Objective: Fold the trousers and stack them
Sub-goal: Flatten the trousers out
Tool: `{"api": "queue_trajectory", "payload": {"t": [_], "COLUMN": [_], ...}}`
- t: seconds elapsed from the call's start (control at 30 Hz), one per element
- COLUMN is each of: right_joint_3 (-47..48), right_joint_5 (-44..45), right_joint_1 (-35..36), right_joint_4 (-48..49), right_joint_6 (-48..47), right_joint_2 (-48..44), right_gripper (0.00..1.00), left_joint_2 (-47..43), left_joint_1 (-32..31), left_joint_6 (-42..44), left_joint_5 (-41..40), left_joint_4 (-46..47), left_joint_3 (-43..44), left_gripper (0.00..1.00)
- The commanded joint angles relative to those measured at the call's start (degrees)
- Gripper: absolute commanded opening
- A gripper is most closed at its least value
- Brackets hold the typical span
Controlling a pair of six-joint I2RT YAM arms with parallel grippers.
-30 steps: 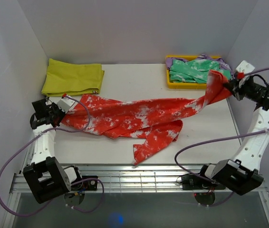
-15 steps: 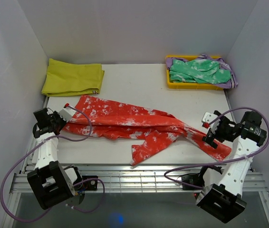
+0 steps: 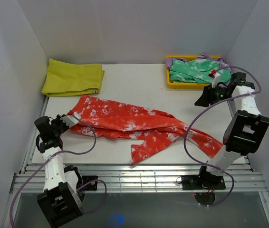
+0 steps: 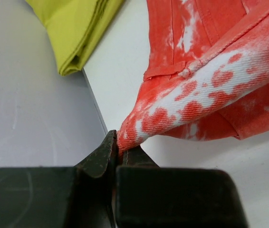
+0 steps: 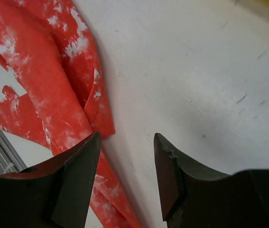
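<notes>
The left pincer (image 4: 119, 151) is pinched tight on a corner of the trousers (image 4: 210, 76), well above the table (image 3: 134, 83). From that corner the red, white-blotched cloth runs away from the pincer, bunched in folds across the table towards the right arm. A folded yellow cloth (image 3: 72, 77) lies beyond the pincer, apart from the trousers.

The right pincer (image 5: 127, 142) stands half open and holds nothing, above bare table. One trouser leg (image 5: 53, 85) lies just beside it. Behind it sits a yellow tray (image 3: 191, 86) of green clothing (image 3: 196, 71).
</notes>
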Motion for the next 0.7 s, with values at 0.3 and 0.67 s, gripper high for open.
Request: {"api": "queue_trajectory", "payload": {"t": [0.3, 0.67], "right_joint_3": [-19.0, -18.9], "right_joint_5": [12.6, 26.4], "right_joint_1": [14.9, 6.9], "right_joint_4": [13.9, -9.3], "right_joint_6": [19.1, -18.5], "right_joint_2": [-6.1, -9.3], "right_gripper": [0.60, 0.90], "left_joint_2": [-2.2, 4.4], "left_joint_1": [0.1, 0.1], "left_joint_6": [4.0, 2.2], "left_joint_5": [5.8, 8.6], "left_joint_4": [-5.5, -12.4], "left_joint_3": [0.3, 8.2], "left_gripper": [0.00, 0.00]}}
